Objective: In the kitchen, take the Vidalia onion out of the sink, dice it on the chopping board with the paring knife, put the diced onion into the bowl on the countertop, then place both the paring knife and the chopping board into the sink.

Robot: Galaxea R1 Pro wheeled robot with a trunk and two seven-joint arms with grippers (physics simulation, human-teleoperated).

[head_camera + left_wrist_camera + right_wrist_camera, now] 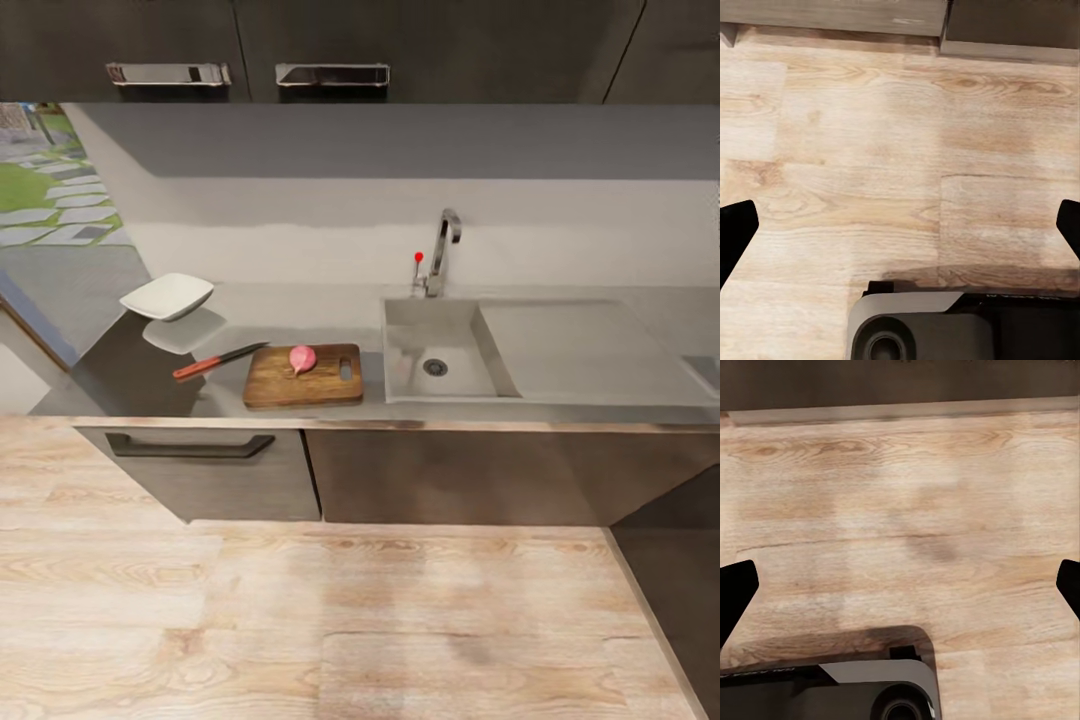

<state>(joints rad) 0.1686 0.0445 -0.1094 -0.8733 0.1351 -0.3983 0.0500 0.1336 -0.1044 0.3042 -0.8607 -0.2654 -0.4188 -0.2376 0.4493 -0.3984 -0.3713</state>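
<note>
I log: paring knife (218, 362) on countertop (300, 305), blade toward 2 o'clock, at 9 o'clock of chopping board (304, 376); left gripper (900, 225) and right gripper (900, 585) spread wide, empty.

the board (303, 377) lies on the countertop (300, 305) near its front edge, just left of the sink (445, 350), with the onion (302, 358) on it. the knife (217, 362) lies just left of the board, and the bowl (167, 296) sits behind it toward the left end.

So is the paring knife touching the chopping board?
Cannot tell. In the head view the paring knife lies on the countertop, its blade tip right at the chopping board corner; no clear gap or contact shows.
</note>
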